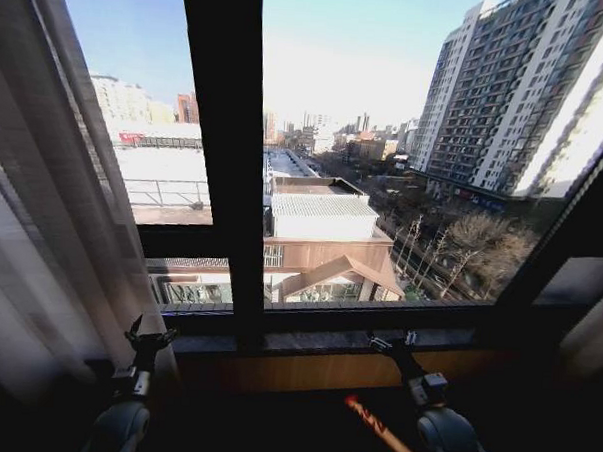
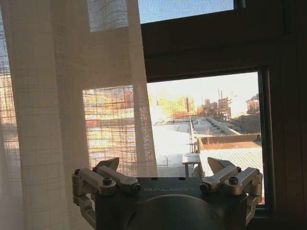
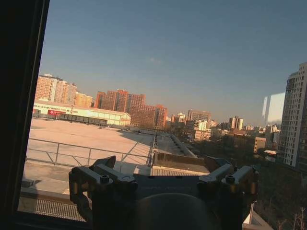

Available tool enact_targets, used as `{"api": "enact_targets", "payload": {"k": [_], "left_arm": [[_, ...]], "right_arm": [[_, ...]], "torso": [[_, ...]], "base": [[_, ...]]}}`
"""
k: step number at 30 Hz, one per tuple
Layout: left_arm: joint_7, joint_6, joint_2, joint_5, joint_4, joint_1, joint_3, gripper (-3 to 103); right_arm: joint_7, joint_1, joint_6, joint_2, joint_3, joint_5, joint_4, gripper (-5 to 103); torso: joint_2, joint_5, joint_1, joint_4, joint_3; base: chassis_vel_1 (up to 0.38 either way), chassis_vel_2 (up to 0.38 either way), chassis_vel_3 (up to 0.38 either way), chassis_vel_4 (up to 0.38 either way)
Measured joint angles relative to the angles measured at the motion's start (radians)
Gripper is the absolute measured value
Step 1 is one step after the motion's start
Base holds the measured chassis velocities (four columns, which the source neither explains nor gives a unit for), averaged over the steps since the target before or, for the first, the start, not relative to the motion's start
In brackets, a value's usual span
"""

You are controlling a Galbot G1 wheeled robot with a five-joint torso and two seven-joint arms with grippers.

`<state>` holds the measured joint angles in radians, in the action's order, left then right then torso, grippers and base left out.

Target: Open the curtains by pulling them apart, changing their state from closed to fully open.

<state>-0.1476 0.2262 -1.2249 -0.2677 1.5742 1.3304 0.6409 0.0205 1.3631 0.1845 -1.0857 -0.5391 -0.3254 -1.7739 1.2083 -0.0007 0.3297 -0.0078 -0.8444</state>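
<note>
The sheer white curtains are drawn to the sides. The left panel (image 1: pixel 51 235) hangs bunched in folds at the window's left edge, and a strip of pale fabric (image 1: pixel 592 334) shows at the right edge. My left gripper (image 1: pixel 149 331) is low by the sill, in front of the left panel's right edge. In the left wrist view this gripper (image 2: pixel 163 165) is open and holds nothing, with the sheer curtain (image 2: pixel 62 120) hanging apart from it. My right gripper (image 1: pixel 394 340) is low before the sill right of centre. In the right wrist view it (image 3: pixel 160 163) is open and empty, facing bare glass.
A thick black window frame bar (image 1: pixel 225 153) runs upright through the middle of the glass, with a crossbar and the sill (image 1: pixel 316 342) below. Dark frame (image 3: pixel 19 110) borders the pane. An orange-red strap (image 1: pixel 378 430) lies low between the arms.
</note>
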Motion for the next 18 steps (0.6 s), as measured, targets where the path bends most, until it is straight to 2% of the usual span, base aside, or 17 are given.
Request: {"api": "enact_targets", "payload": {"k": [6, 10, 13, 18], "left_arm": [[-0.017, -0.013, 0.002, 0.002, 0.075, 0.010, 0.015, 100], [-0.047, -0.067, 0.017, -0.006, 0.257, 0.047, 0.045, 100], [-0.063, -0.096, 0.022, -0.002, 0.308, 0.069, 0.055, 100], [-0.116, -0.109, 0.020, 0.046, 0.285, 0.080, 0.059, 100]], "right_arm": [[0.000, 0.000, 0.000, 0.000, 0.000, 0.000, 0.000, 100], [0.000, 0.000, 0.000, 0.000, 0.000, 0.000, 0.000, 100], [0.000, 0.000, 0.000, 0.000, 0.000, 0.000, 0.000, 100], [0.000, 0.000, 0.000, 0.000, 0.000, 0.000, 0.000, 100]], "torso": [[0.000, 0.0008, 0.000, -0.0004, 0.000], [0.000, 0.0010, 0.000, -0.0003, 0.000], [0.000, 0.0011, 0.000, -0.0003, 0.000], [0.000, 0.0006, 0.000, -0.0002, 0.000]], "base": [[0.000, 0.000, 0.000, 0.000], [0.000, 0.000, 0.000, 0.000], [0.000, 0.000, 0.000, 0.000], [0.000, 0.000, 0.000, 0.000]]}}
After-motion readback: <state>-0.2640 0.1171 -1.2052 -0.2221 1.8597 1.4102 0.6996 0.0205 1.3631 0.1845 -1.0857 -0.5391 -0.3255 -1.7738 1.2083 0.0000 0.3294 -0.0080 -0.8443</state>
